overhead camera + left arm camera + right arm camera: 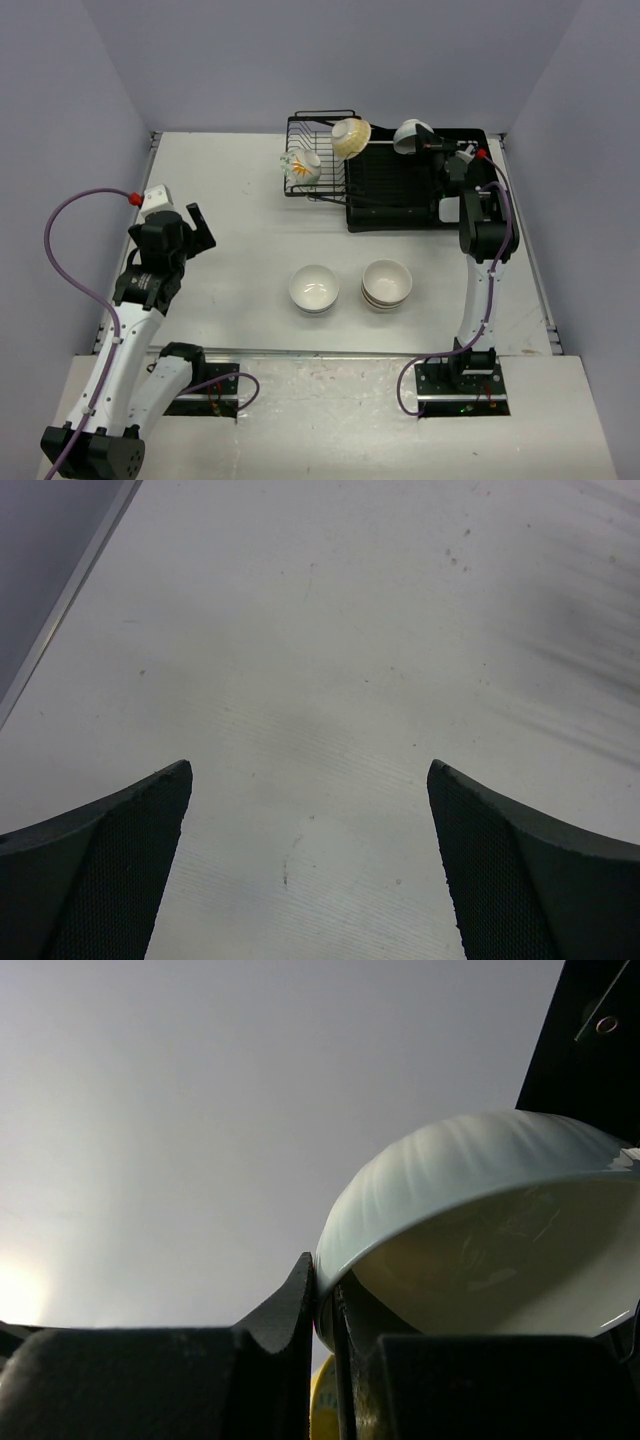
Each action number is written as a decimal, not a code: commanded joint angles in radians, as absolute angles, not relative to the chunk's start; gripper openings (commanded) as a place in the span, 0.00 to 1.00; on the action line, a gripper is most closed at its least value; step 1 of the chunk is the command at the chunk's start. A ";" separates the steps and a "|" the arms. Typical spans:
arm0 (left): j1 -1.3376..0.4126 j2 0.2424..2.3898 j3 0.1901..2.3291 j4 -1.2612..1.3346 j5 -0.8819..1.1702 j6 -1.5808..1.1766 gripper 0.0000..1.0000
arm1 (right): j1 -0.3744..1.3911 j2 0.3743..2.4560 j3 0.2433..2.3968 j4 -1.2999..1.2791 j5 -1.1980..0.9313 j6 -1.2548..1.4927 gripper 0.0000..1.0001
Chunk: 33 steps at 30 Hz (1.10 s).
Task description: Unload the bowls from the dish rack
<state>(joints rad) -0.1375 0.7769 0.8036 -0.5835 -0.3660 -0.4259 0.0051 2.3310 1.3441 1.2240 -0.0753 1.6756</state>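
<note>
The black dish rack point(318, 185) stands at the back of the table, joined to its flat drainer tray point(400, 200). A flower-patterned bowl point(301, 166) and a cream-yellow bowl point(351, 137) sit on edge in the rack. My right gripper point(436, 148) is shut on the rim of a white bowl point(411, 135), held above the tray's far side; the right wrist view shows the rim of that white bowl point(470, 1175) pinched between the fingers. A white bowl point(314, 289) and a stack of tan-banded bowls point(386, 285) stand on the table in front. My left gripper point(197, 232) is open and empty over bare table point(320, 680).
Grey walls enclose the table on three sides. The table's left edge point(70, 600) shows in the left wrist view. The right arm point(484, 240) reaches up along the tray's right side.
</note>
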 commanded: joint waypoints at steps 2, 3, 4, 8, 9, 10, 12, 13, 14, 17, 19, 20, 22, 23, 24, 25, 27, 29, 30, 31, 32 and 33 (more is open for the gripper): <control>-0.130 0.772 0.811 -0.537 -0.354 -0.405 1.00 | 0.006 2.235 1.391 1.655 -0.110 1.713 0.00; -0.130 0.772 0.813 -0.537 -0.354 -0.405 1.00 | 0.006 2.226 1.387 1.655 -0.112 1.718 0.00; -0.130 0.772 0.811 -0.537 -0.354 -0.405 1.00 | 0.006 2.217 1.384 1.655 -0.113 1.718 0.00; -0.130 0.769 0.810 -0.537 -0.354 -0.405 1.00 | 0.006 2.178 1.388 1.657 -0.126 1.736 0.00; -0.130 0.769 0.810 -0.537 -0.354 -0.405 1.00 | 0.006 2.172 1.391 1.657 -0.126 1.741 0.00; -0.130 0.767 0.810 -0.538 -0.354 -0.405 1.00 | 0.006 2.171 1.400 1.657 -0.127 1.747 0.00; -0.130 0.765 0.811 -0.537 -0.354 -0.405 1.00 | 0.006 2.171 1.410 1.657 -0.132 1.767 0.00; -0.130 0.765 0.810 -0.537 -0.356 -0.405 1.00 | 0.006 2.169 1.414 1.657 -0.136 1.772 0.00; -0.130 0.764 0.810 -0.537 -0.356 -0.405 1.00 | 0.006 2.166 1.416 1.657 -0.141 1.775 0.00; -0.130 0.765 0.810 -0.537 -0.354 -0.406 1.00 | 0.006 2.137 1.404 1.657 -0.166 1.763 0.00; -0.130 0.765 0.810 -0.537 -0.356 -0.405 1.00 | 0.006 2.088 1.385 1.655 -0.204 1.744 0.00; -0.130 0.765 0.810 -0.537 -0.356 -0.405 1.00 | 0.006 2.060 1.375 1.652 -0.227 1.729 0.00; -0.130 0.764 0.811 -0.538 -0.359 -0.405 1.00 | 0.006 1.954 1.335 1.611 -0.321 1.685 0.00; -0.130 0.762 0.811 -0.537 -0.360 -0.405 1.00 | 0.008 1.907 1.319 1.573 -0.360 1.636 0.00; -0.130 0.762 0.811 -0.537 -0.362 -0.406 1.00 | 0.011 1.861 1.307 1.516 -0.401 1.606 0.00; -0.130 0.762 0.811 -0.537 -0.367 -0.407 1.00 | 0.015 1.812 1.280 1.414 -0.481 1.574 0.00; -0.130 0.759 0.813 -0.541 -0.371 -0.408 1.00 | 0.040 1.657 1.246 1.283 -0.549 1.435 0.00; -0.127 0.755 0.815 -0.543 -0.385 -0.411 1.00 | 0.075 1.477 1.183 1.020 -0.597 1.216 0.00; -0.124 0.749 0.815 -0.545 -0.388 -0.413 1.00 | 0.133 1.416 1.171 0.891 -0.591 1.116 0.00; -0.121 0.744 0.815 -0.546 -0.396 -0.414 1.00 | 0.174 1.366 1.183 0.594 -0.569 0.887 0.00; -0.121 0.739 0.813 -0.548 -0.399 -0.419 1.00 | 0.274 1.285 1.195 0.458 -0.463 0.785 0.00; -0.120 0.730 0.813 -0.548 -0.402 -0.419 1.00 | 0.331 1.254 1.196 0.357 -0.396 0.690 0.00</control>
